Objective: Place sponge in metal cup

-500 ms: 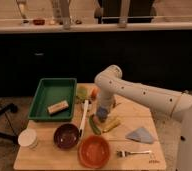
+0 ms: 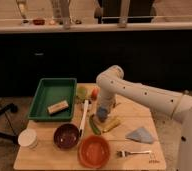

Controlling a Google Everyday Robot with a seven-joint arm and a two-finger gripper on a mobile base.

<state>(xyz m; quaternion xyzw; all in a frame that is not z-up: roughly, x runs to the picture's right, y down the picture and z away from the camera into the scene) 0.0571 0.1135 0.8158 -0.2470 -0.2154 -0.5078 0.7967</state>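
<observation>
1. Hand [image 2: 103, 113] hangs low over the middle of the desk [image 2: 139, 116], just right of a white-handled spoon [image 2: 83, 116]; we cannot tell whether it is spread or pinching anything.
2. We see the sponge [image 2: 58, 106], a tan block, lying in the green tray [image 2: 45, 93] on the left, well apart from the hand.
3. Along the front sit a pale cup [image 2: 27, 138], dark bowl [image 2: 66, 136], orange bowl [image 2: 94, 151], fork [image 2: 134, 152] and blue cloth [image 2: 140, 134].
</observation>
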